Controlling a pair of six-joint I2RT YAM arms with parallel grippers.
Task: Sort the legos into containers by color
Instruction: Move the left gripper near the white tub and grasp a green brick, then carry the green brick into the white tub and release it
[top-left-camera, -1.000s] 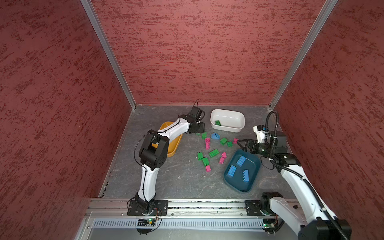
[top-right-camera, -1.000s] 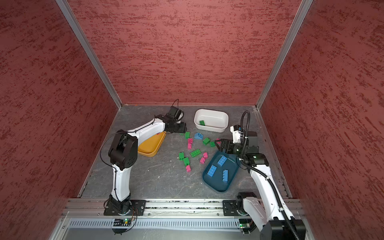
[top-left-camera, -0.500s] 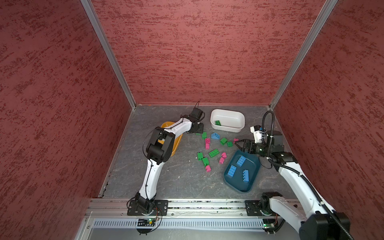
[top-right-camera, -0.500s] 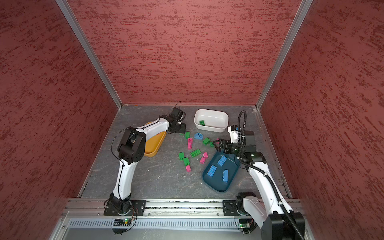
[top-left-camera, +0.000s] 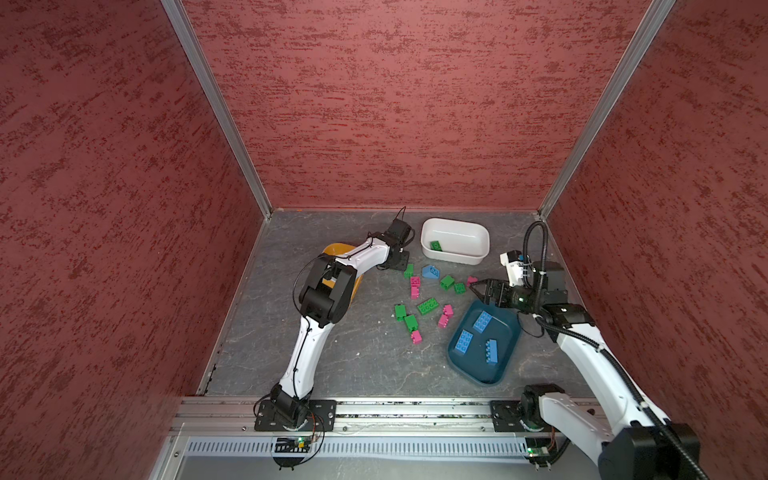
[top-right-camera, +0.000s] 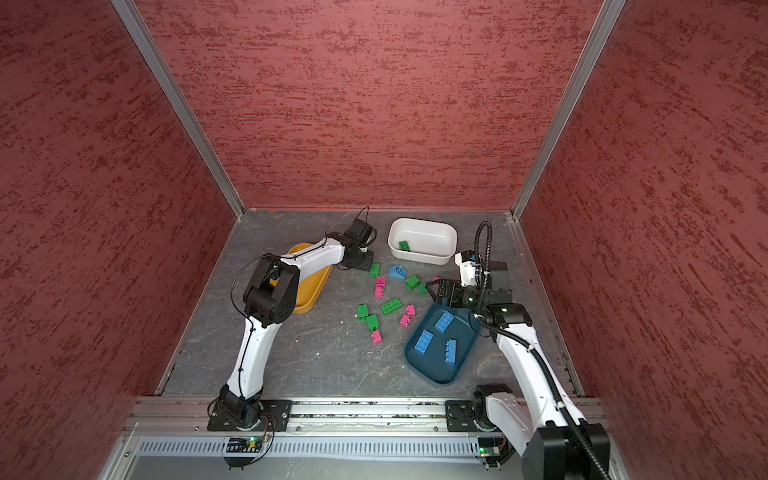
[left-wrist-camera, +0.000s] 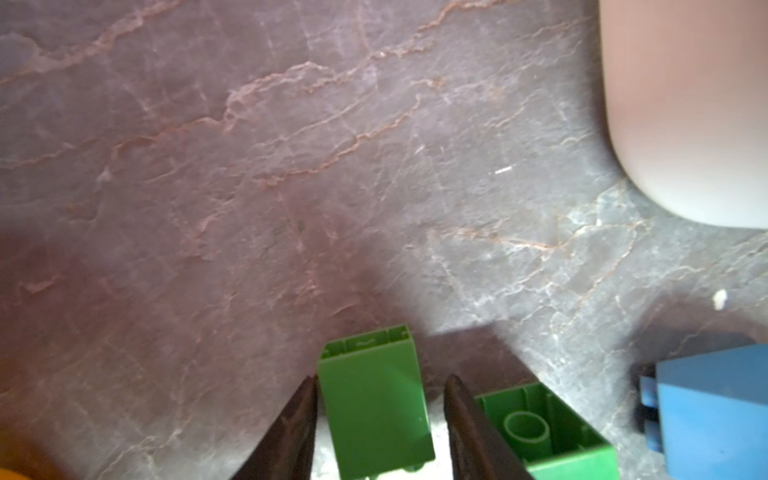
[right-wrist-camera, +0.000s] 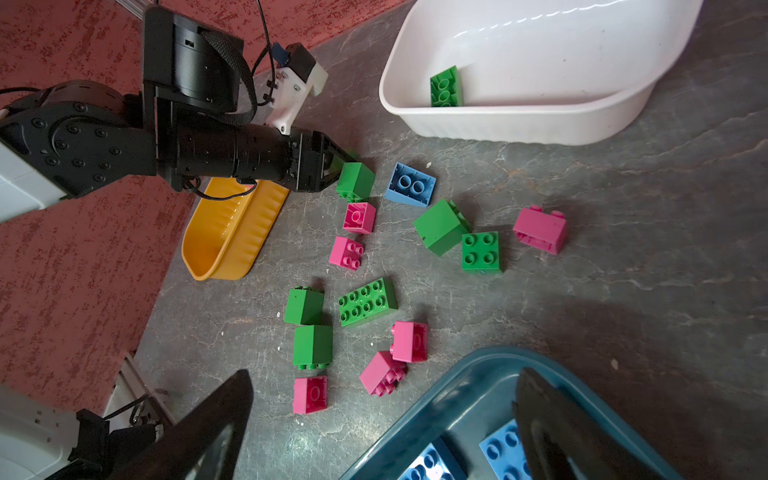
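Observation:
My left gripper (top-left-camera: 401, 266) (top-right-camera: 365, 264) (left-wrist-camera: 380, 380) is low over the table, its jaws either side of a small green brick (left-wrist-camera: 374, 399) (top-left-camera: 408, 271) (right-wrist-camera: 355, 180). One finger touches the brick and a narrow gap shows at the other. My right gripper (top-left-camera: 478, 289) (right-wrist-camera: 384, 374) hangs open and empty over the far rim of the teal bin (top-left-camera: 478, 374) (right-wrist-camera: 457, 374), which holds three blue bricks (top-left-camera: 482, 321). The white bin (top-left-camera: 453, 261) (right-wrist-camera: 519, 124) holds one green brick (top-left-camera: 436, 245). My left arm partly hides the yellow-orange bin (top-left-camera: 332, 249) (right-wrist-camera: 224, 241).
Loose green and pink bricks (top-left-camera: 428, 306) are scattered between the three bins. A blue sloped piece (top-left-camera: 431, 272) lies beside the green brick between my left jaws. Another green brick (left-wrist-camera: 540, 432) lies on its side right against the right finger of my left gripper. Red walls enclose the table.
My left jaws have narrowed around the green brick, and that arm's elbow has shifted slightly. My right gripper has barely moved, still open.

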